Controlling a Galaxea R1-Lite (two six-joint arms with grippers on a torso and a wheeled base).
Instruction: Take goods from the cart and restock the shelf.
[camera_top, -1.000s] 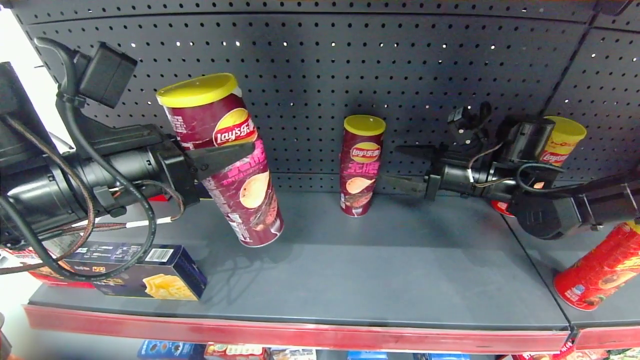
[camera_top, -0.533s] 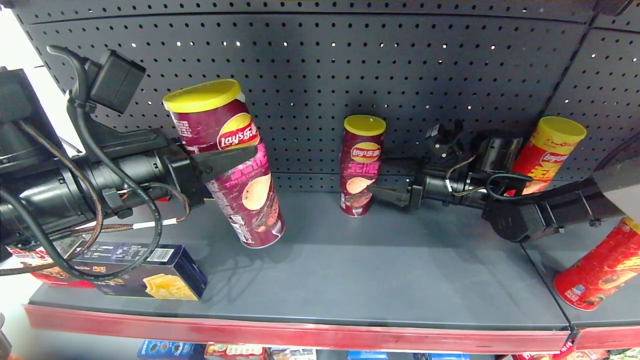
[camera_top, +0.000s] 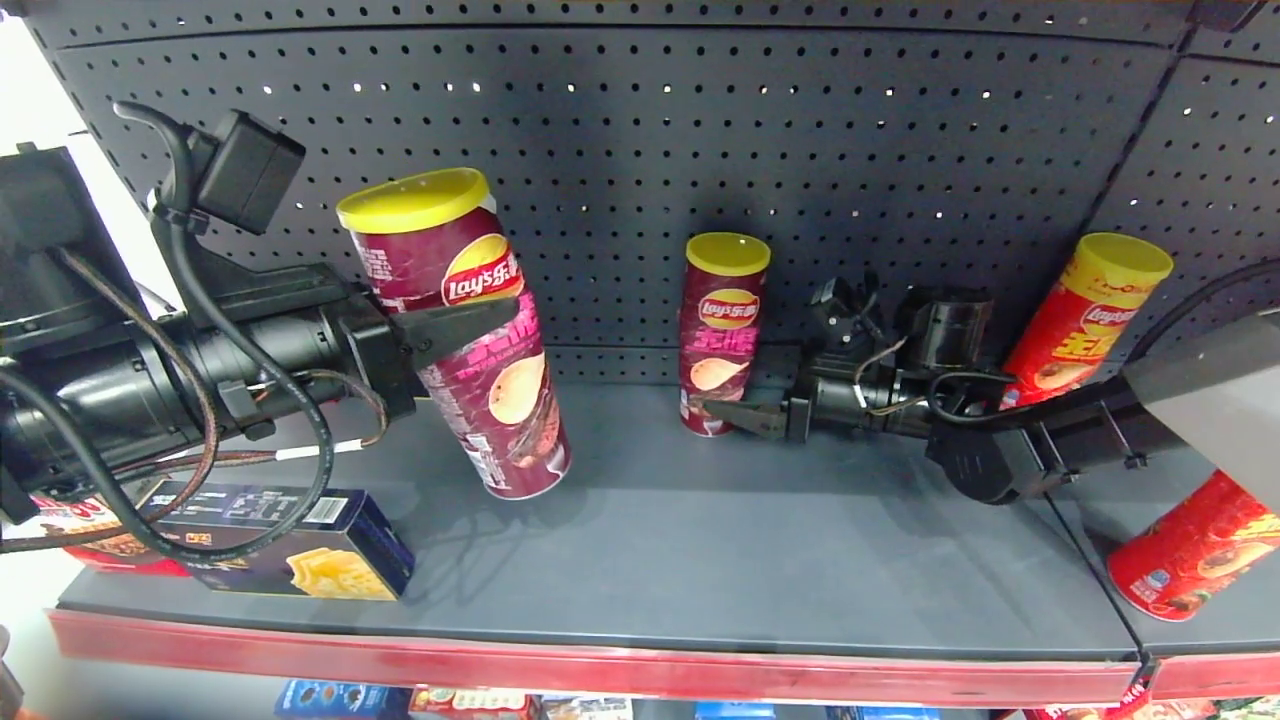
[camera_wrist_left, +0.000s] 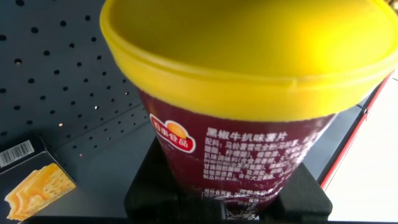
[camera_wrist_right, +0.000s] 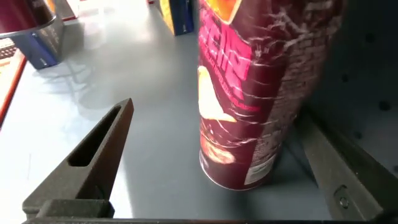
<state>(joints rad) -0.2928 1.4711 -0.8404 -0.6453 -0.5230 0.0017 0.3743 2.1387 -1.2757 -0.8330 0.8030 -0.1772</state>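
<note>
While the left gripper (camera_top: 468, 330) has carried its can a little nearer the standing can (camera_top: 722, 320), the bigger shift in the head view is on the other side. The right gripper (camera_top: 730, 402) has swung in from well to the right of the standing can and now sits at that can's foot. This has uncovered the red can (camera_top: 1085, 320) further right. The held can (camera_top: 510, 420) is clamped in the left gripper, tilted, to the left of the standing can, with its base close to the shelf (camera_top: 760, 540).

In the left wrist view the fingers press both sides of the held can (camera_wrist_left: 249, 155), and a box (camera_wrist_left: 34, 180) lies beyond.

In the right wrist view the right gripper (camera_wrist_right: 214, 118) is spread wide with the standing can (camera_wrist_right: 249, 93) between its fingers. They seem clear of it, though contact is hard to judge.

I judge it means to straighten or shift that can, making room for the incoming one.
</note>
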